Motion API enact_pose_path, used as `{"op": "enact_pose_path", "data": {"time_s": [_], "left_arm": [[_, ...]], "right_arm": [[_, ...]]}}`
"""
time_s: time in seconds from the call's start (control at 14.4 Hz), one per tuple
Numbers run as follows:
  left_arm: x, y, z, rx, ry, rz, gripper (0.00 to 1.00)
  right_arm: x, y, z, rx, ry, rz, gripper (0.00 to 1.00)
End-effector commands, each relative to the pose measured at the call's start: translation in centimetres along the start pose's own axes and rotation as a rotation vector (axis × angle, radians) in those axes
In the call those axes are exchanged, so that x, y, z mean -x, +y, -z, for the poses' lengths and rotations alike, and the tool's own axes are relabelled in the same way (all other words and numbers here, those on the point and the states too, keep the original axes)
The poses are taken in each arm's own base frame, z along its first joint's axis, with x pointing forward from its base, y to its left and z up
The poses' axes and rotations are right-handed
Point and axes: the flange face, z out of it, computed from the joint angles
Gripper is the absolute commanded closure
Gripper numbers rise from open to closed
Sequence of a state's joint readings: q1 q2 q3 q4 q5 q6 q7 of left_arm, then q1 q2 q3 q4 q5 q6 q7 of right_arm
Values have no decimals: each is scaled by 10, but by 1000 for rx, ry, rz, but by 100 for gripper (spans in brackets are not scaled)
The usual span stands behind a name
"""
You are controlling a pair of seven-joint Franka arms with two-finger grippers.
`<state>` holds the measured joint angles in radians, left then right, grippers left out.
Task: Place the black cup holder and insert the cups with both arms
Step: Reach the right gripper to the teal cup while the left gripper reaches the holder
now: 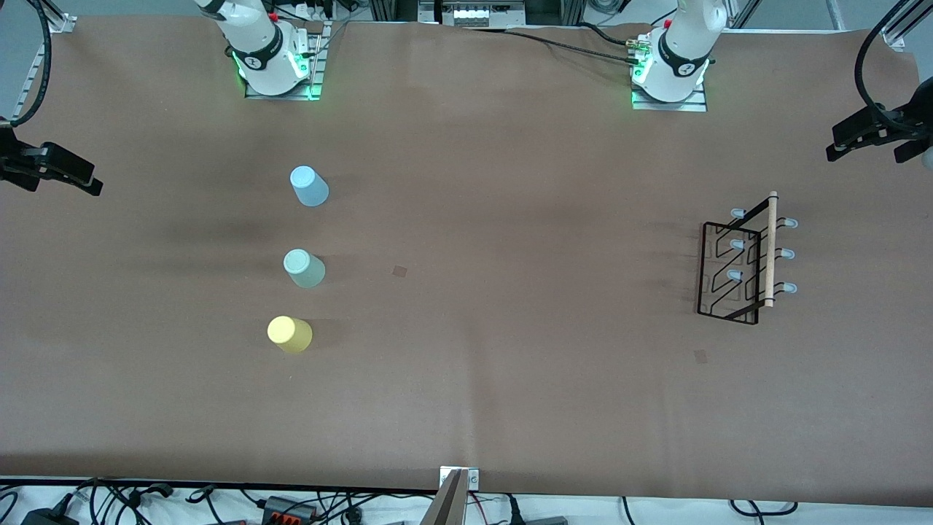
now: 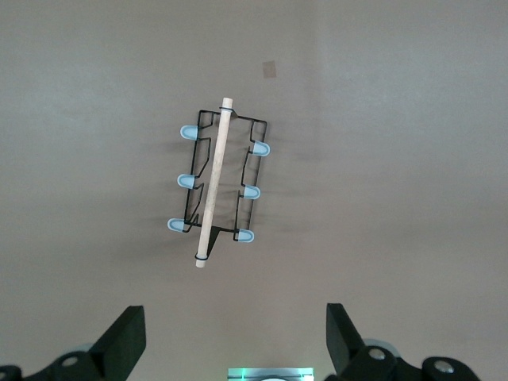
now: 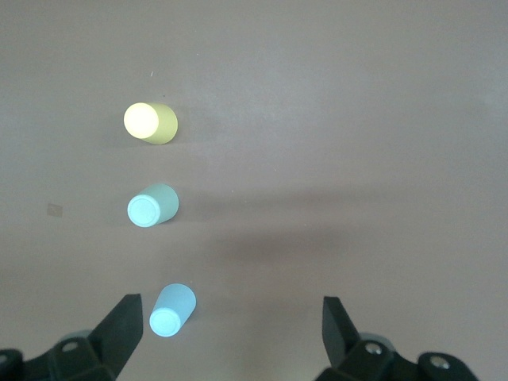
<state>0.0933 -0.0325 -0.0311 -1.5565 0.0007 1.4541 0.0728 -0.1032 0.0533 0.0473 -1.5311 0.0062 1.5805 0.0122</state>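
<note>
The black cup holder [image 1: 736, 262] stands on the brown table toward the left arm's end, its wooden rod handle [image 1: 770, 248] on top. It also shows in the left wrist view [image 2: 222, 182]. My left gripper [image 2: 234, 317] is open and empty, high over the table beside the holder. Three cups stand in a line toward the right arm's end: light blue [image 1: 309, 186], pale green [image 1: 303, 267], yellow [image 1: 289, 334] nearest the front camera. The right wrist view shows them too: light blue [image 3: 172, 310], pale green [image 3: 152, 205], yellow [image 3: 151, 122]. My right gripper [image 3: 230, 305] is open and empty, high over the table beside the blue cup.
The arm bases [image 1: 273, 62] [image 1: 670, 73] stand at the table's back edge; both hands are in the front view. My black grippers [image 1: 51, 168] [image 1: 875, 131] reach in at the two ends. Small tape marks [image 1: 399, 271] [image 1: 700, 356] lie on the table.
</note>
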Motion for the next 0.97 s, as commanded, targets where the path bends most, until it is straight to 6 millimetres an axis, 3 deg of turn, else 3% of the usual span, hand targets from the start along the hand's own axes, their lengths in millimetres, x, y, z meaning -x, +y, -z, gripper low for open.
{"op": "enact_pose_path", "data": {"time_s": [0.0,0.21,0.42,0.56,0.62,0.9], "left_arm": [[4,1,1,8,-3,-4,0],[3,1,2,8,0,-4,0],[2,1,2,7,1,1,0],[-2,0,-4,2,-11,4,0],[-3,4,-4,1,-11,0,0],[-16,1,-24,7,-52,10,0]], "right_arm": [[4,0,4,-13,14,-3,0],[2,-4,-3,-16,15,14,0],[8,-12,-29,-12,-53,38,0],[8,-18,-61,-14,-93,68,0],[7,-30,-79,-15,-86,89,0],[7,-64,-175,-16,29,128,0]]}}
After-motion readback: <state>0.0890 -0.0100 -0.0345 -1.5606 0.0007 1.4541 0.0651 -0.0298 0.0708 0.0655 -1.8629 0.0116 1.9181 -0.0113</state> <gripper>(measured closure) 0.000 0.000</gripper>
